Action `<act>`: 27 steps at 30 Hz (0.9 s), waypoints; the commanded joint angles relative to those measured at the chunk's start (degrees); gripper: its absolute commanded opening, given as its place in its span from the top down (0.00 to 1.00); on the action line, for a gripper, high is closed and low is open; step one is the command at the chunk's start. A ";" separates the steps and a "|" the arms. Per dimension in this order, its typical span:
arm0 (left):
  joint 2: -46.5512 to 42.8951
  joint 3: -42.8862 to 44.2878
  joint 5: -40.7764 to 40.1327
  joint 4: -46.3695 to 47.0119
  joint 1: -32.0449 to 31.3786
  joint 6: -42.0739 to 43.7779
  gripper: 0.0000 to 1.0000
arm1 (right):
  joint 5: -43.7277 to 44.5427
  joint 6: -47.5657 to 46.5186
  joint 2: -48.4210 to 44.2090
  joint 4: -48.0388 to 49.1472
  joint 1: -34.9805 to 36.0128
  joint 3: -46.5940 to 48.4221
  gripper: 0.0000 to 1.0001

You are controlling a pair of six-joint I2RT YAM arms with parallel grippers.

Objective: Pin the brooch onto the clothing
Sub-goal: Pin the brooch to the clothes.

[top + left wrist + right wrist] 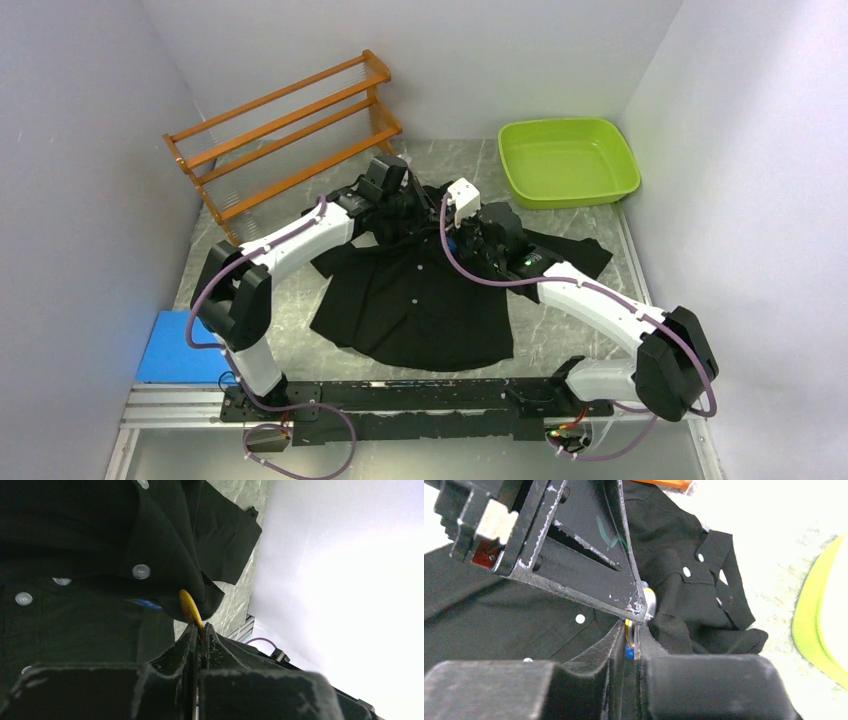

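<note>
Item: brooch (189, 607), yellow, at 12 o'clock of shirt (420, 300), against a collar-side fold. Grips: left gripper (200, 632) clenched on its rim; right gripper (630, 635) likewise pinching it. Hazard: opposed pulls could twist it free or snag cloth.

Plain white walls (90, 120) close in a grey marbled bench (460, 160) under even light. An orange wooden slatted rack (290, 130) stands back left, a lime-green plastic tub (568, 160) back right, and a flat blue pad (170, 350) near left.
</note>
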 commanded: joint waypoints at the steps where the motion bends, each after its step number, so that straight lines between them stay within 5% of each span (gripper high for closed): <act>1: 0.40 1.41 1.01 3.24 -0.20 0.62 0.97 | -0.93 1.01 -0.08 1.63 0.28 3.55 0.74; 5: 0.59 0.85 0.57 4.58 -0.12 1.95 0.97 | -2.21 2.98 -1.35 3.14 0.20 2.25 0.32; 9: 1.27 0.55 1.20 5.16 0.45 5.16 0.97 | -5.37 4.38 -3.62 4.03 -0.46 0.72 0.12; 22: -1.55 -3.80 6.59 7.19 3.02 20.57 0.97 | -42.33 23.54 -9.46 17.32 -22.27 -8.92 0.08; 27: -3.88 -6.53 11.83 13.23 3.20 21.87 0.97 | -50.53 27.05 -6.75 24.18 -24.97 -11.18 0.22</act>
